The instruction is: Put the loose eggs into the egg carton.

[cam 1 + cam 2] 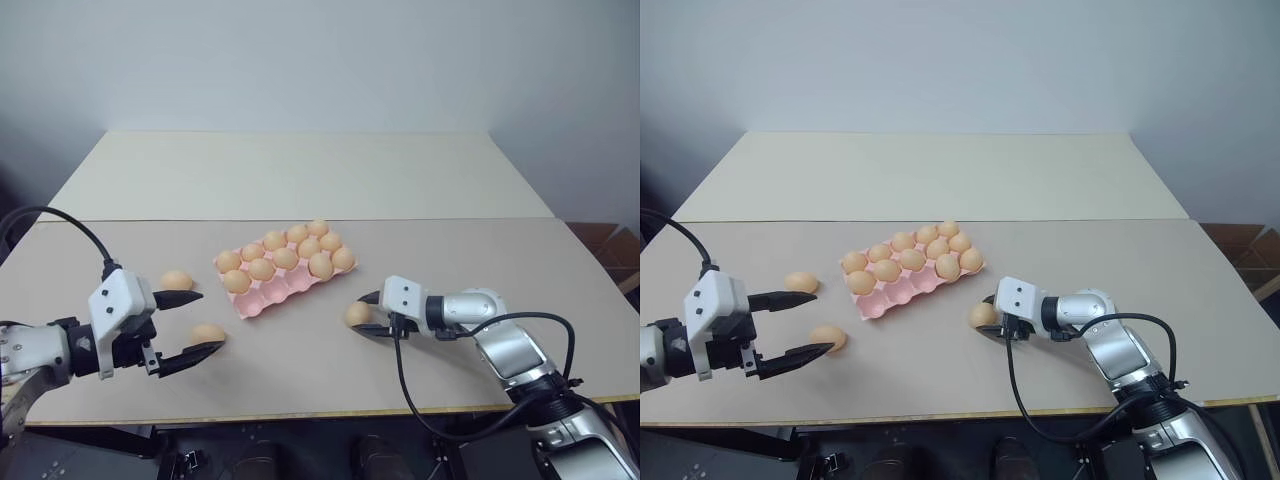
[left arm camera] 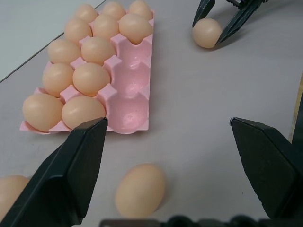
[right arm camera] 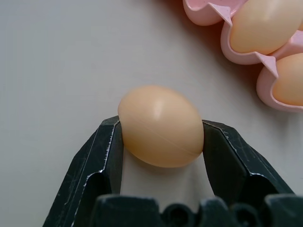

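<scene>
The pink egg carton [image 1: 268, 297] lies mid-table, several eggs in its cups and three cups of its near row bare [image 2: 130, 118]. On the table to its right rests one loose egg [image 3: 161, 125], with my right gripper [image 1: 366, 314] shut on it, a finger pressed against each side. My left gripper [image 1: 211, 321] hovers open at the left. A second loose egg [image 1: 208, 333] lies on the table between its fingers, touching neither [image 2: 140, 189]. Just beyond the upper finger sits a third loose egg [image 1: 177, 281].
The beige table [image 1: 470, 260] has a seam running across behind the carton, with a second board [image 1: 300, 170] beyond it. Its front edge [image 1: 300, 415] runs close under both grippers. A black cable [image 1: 402, 380] loops from the right wrist over that edge.
</scene>
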